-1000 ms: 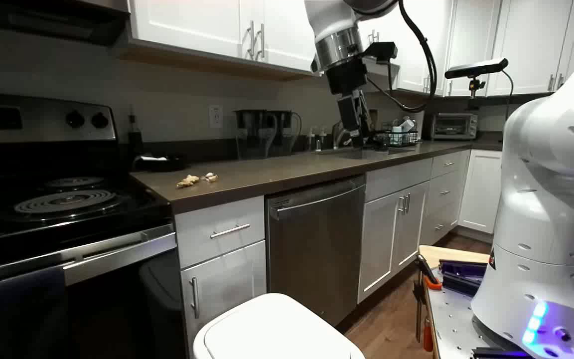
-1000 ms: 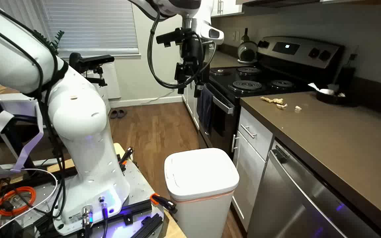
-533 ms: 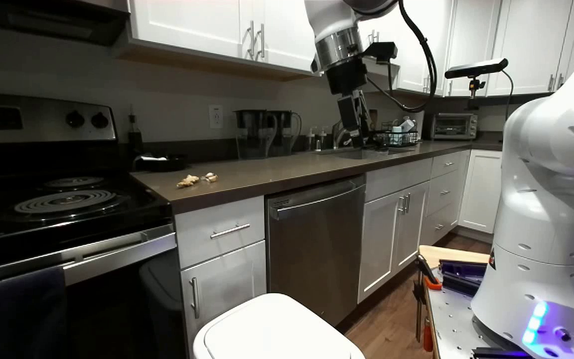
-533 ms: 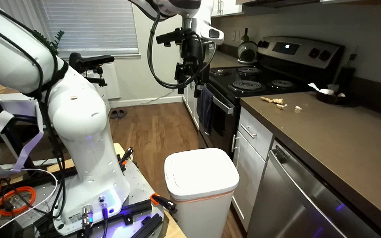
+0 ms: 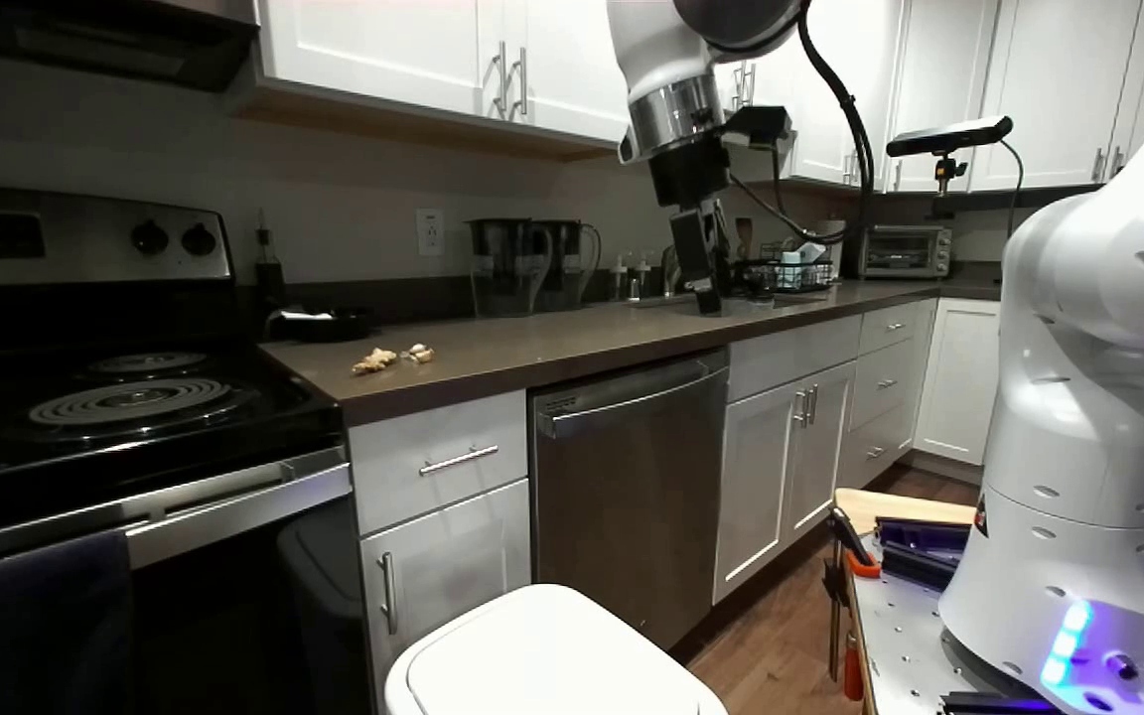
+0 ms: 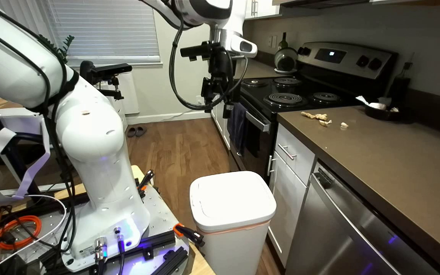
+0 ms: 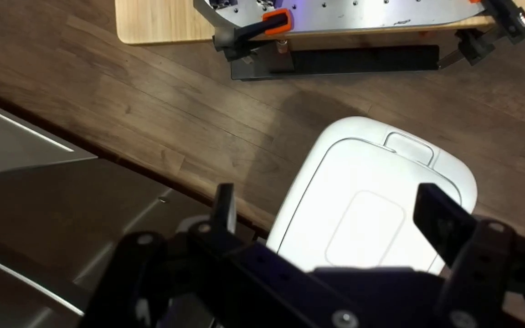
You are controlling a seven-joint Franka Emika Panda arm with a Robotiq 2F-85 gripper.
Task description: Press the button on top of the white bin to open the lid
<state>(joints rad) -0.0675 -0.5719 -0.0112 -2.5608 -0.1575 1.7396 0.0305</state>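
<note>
The white bin stands on the floor between the robot's table and the cabinets. Its lid is shut, and the lid also shows in an exterior view and from above in the wrist view. In the wrist view, a small rounded-rectangular button sits in the lid's rim at the edge facing the robot's table. My gripper is open and empty, with its fingers wide apart. In both exterior views the gripper hangs in the air well above the bin, pointing down and not touching it.
The robot's table with black-and-orange clamps stands close to the bin. The dishwasher, drawer cabinet and counter edge line the opposite side. The stove stands beyond, with ginger and garlic on the counter.
My gripper has moved down slightly, still high above the bin. The bin and its shut lid have not changed.
</note>
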